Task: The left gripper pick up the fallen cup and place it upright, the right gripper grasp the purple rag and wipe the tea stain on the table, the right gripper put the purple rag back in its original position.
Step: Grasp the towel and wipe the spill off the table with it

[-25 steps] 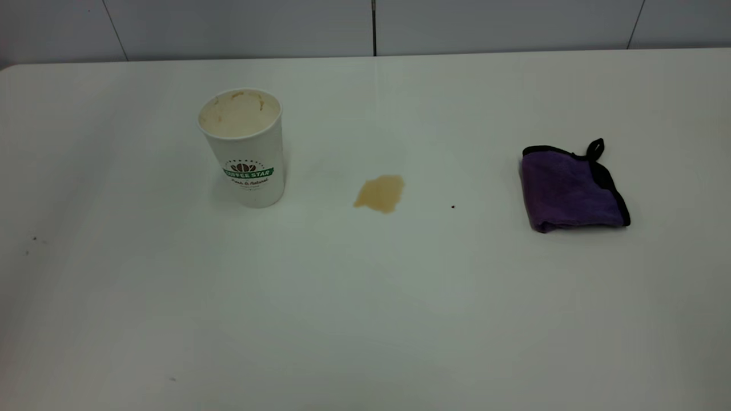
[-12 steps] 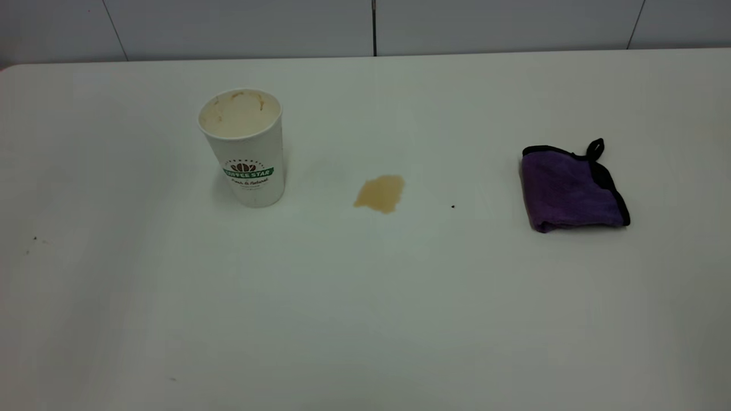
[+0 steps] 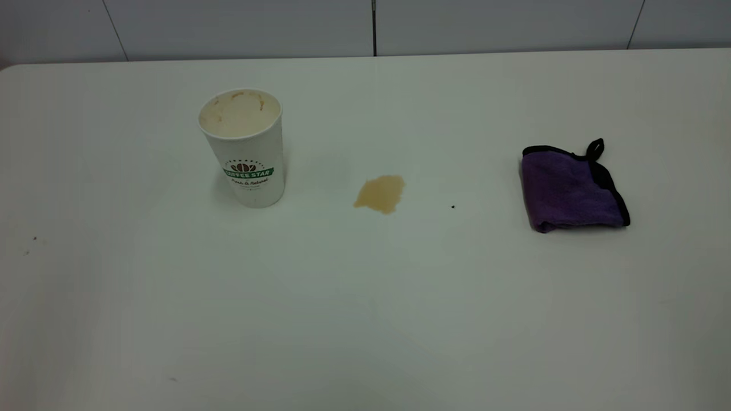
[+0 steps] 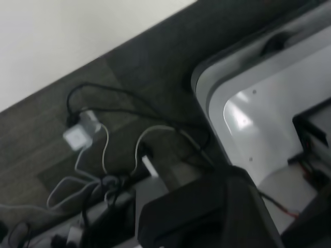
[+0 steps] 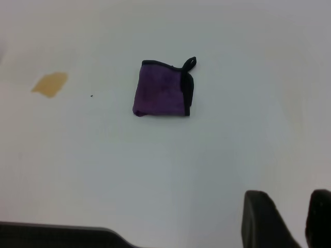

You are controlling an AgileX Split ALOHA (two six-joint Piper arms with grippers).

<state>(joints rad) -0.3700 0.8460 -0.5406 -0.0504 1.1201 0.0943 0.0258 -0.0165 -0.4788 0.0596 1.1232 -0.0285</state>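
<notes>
The white paper cup [image 3: 244, 146] stands upright on the table [image 3: 365, 319] at the left, logo facing me. The tan tea stain [image 3: 380, 193] lies to its right, and also shows in the right wrist view [image 5: 50, 83]. The folded purple rag [image 3: 571, 189] lies flat at the right, its loop at the far corner; it also shows in the right wrist view [image 5: 162, 92]. My right gripper [image 5: 296, 213] is open and empty, well above the table and short of the rag. My left gripper [image 4: 207, 217] is a dark blur off the table, over the floor. Neither arm shows in the exterior view.
A tiny black speck [image 3: 453, 206] lies between the stain and the rag. A grey wall [image 3: 365, 25] runs along the table's far edge. The left wrist view shows dark floor with loose cables [image 4: 98, 155] and a grey-white equipment housing [image 4: 269, 113].
</notes>
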